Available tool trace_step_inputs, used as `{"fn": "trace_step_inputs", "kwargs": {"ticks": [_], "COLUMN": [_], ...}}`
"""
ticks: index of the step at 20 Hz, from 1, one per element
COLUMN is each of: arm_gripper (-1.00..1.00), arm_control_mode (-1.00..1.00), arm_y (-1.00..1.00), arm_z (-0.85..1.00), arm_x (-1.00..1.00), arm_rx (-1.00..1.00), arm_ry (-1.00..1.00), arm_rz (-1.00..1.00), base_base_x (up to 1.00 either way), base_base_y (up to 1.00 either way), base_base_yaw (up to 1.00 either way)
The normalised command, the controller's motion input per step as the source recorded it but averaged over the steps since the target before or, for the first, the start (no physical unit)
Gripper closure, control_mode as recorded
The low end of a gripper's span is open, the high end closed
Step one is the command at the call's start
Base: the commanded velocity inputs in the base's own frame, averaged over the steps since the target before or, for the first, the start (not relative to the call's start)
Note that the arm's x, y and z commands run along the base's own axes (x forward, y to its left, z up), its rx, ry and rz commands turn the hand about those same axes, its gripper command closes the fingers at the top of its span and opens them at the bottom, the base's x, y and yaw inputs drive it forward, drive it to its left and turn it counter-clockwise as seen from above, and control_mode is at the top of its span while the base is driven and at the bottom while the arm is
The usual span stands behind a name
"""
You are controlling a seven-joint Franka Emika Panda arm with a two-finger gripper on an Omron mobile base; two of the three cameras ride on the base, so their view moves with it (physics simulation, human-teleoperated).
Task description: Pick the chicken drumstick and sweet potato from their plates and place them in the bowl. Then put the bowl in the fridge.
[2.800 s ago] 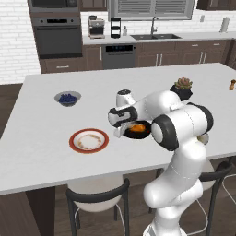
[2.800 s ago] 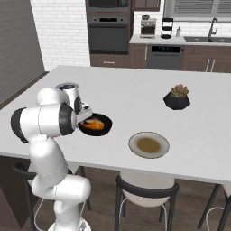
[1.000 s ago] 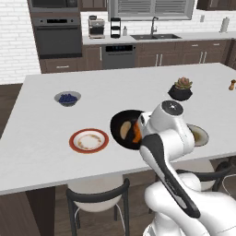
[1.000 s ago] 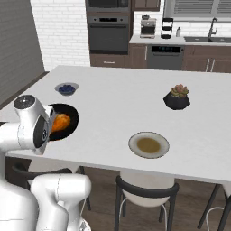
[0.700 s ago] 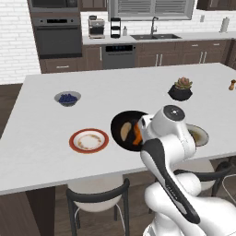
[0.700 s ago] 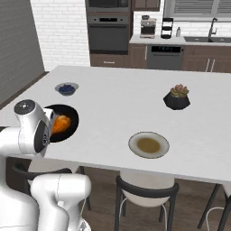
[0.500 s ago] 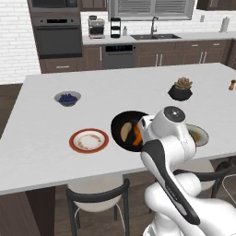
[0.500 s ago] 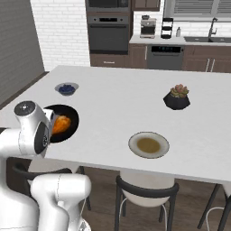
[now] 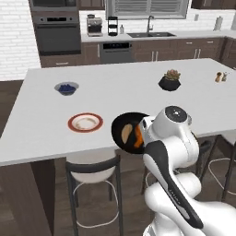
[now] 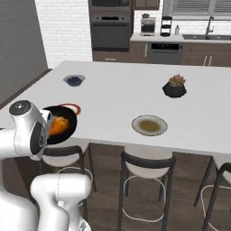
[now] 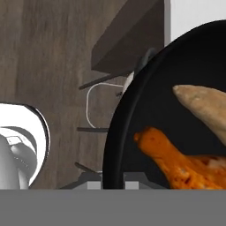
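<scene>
Pincer state: closed on the rim of the bowl [image 9: 125, 133], which we hold clear of the island counter [image 9: 120, 87], just past its near edge and above a stool [image 9: 94, 170] (the finger tips themselves sit hidden behind the bowl and arm).

We see both foods inside the glossy black bowl. In the hand view the chicken drumstick [image 11: 176, 160] is golden-orange with a tapering end, and the sweet potato [image 11: 204, 106] is a dull tan oblong lying just beside it.

On the counter, the white plate with the orange-red rim [image 9: 85, 122] and the pale grey plate with the brownish centre [image 10: 149, 125] both carry no food. A small bowl of blueberries [image 9: 66, 88] stands farther back.
</scene>
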Motion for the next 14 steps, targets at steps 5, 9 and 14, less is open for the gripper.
{"fn": "trace_step_inputs", "kwargs": {"ticks": [5,9,14], "arm_gripper": [1.0,1.0,1.0], "arm_control_mode": [1.0,1.0,1.0], "arm_y": [0.0,0.0,0.0], "arm_z": [0.0,0.0,0.0], "arm_x": [0.0,0.0,0.0], "arm_rx": [0.0,0.0,0.0], "arm_ry": [0.0,0.0,0.0], "arm_rz": [0.0,0.0,0.0], "base_base_x": [-0.5,-0.02,0.05], "base_base_y": [-0.01,0.0,0.0], "base_base_yaw": [-0.17,-0.61,-0.74]}}
